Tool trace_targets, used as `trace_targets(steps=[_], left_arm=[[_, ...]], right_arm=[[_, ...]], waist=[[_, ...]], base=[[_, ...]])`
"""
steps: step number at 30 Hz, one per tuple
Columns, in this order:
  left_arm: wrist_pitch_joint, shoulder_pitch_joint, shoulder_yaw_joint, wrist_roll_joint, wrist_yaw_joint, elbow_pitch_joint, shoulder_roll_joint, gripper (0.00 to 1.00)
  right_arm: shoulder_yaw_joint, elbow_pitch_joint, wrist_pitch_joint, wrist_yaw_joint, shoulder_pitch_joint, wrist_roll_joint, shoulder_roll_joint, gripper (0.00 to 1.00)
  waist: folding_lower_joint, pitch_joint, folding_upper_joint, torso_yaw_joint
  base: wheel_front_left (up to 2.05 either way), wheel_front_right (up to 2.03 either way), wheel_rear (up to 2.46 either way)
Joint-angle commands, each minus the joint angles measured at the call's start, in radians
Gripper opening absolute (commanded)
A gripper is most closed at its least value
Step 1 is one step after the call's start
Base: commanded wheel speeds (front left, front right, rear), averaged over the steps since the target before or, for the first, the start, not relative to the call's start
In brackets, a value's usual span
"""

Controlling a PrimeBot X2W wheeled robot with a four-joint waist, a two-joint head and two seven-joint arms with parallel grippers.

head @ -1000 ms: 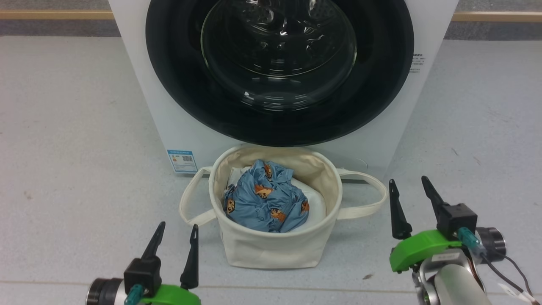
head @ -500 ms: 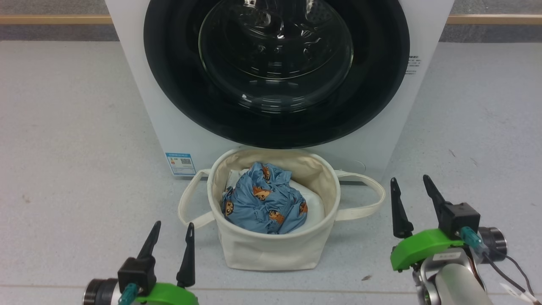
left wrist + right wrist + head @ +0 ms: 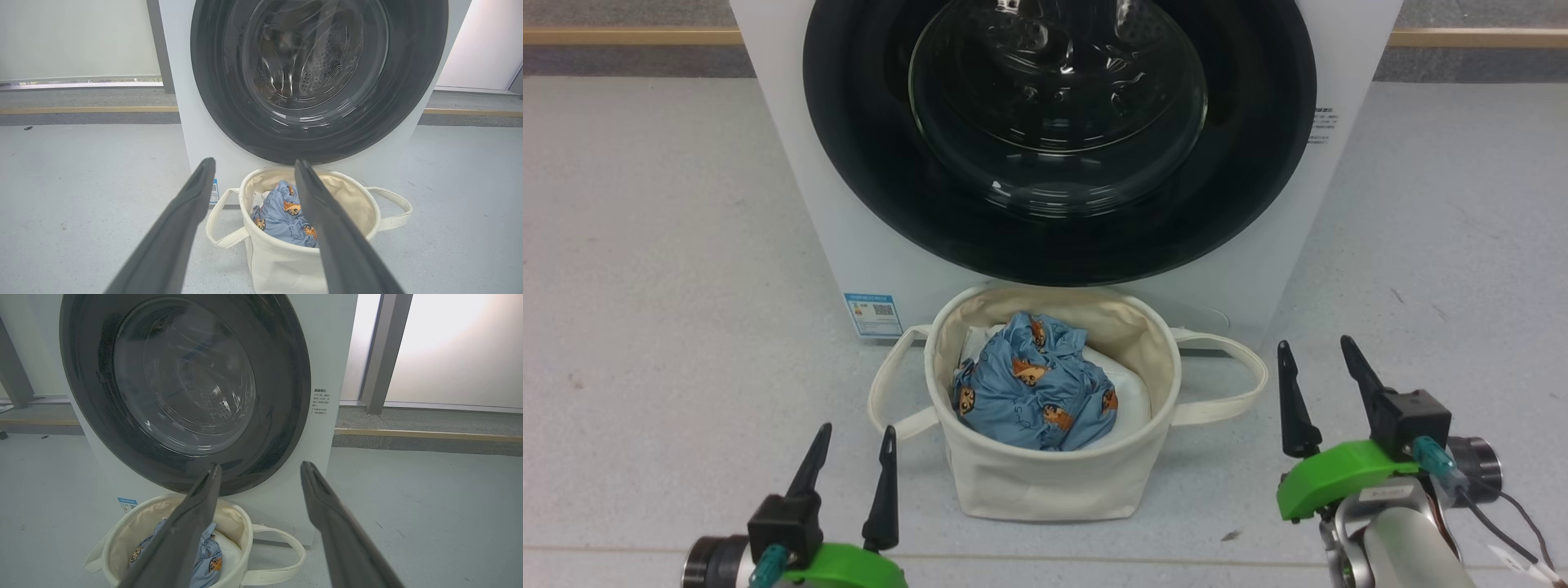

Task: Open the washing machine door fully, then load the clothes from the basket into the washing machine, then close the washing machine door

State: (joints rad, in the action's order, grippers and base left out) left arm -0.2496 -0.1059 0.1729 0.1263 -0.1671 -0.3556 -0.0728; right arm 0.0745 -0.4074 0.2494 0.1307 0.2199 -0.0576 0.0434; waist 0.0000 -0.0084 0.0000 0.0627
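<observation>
The washing machine door [image 3: 1058, 139], shut on the washing machine [image 3: 890, 278], is rigid with slick glass, so its black rim looks the likeliest hold. The soft, light clothes [image 3: 1037, 392] lie bunched in the basket [image 3: 1045, 482] just below. The left claw [image 3: 858, 433] and right claw [image 3: 1315, 347] gape wide, empty.

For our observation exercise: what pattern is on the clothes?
Light blue clothes with small orange-brown cartoon figures; clearest in the head view.
</observation>
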Motion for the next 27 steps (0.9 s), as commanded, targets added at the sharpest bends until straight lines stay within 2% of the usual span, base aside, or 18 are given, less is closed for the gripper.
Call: trace_targets(steps=[1, 17, 27], left_arm=[[-0.012, -0.035, -0.042, -0.005, -0.002, 0.039, -0.003, 1.00], [-0.012, -0.027, -0.029, -0.028, 0.013, 0.056, -0.004, 1.00], [-0.012, -0.033, -0.020, -0.040, 0.010, 0.042, -0.004, 1.00]], right_arm=[[0.017, 0.036, 0.012, 0.000, 0.030, -0.007, 0.007, 1.00], [0.016, 0.038, 0.012, 0.000, 0.027, -0.008, 0.007, 1.00], [0.016, 0.041, 0.012, 0.000, 0.030, -0.005, 0.007, 1.00]], waist=[[0.0000, 0.001, 0.0000, 0.000], [0.0000, 0.010, 0.0000, -0.002], [0.0000, 0.015, 0.0000, -0.001]], base=[[0.00, 0.00, 0.00], [0.02, 0.05, -0.07], [0.65, 0.80, -1.45]])
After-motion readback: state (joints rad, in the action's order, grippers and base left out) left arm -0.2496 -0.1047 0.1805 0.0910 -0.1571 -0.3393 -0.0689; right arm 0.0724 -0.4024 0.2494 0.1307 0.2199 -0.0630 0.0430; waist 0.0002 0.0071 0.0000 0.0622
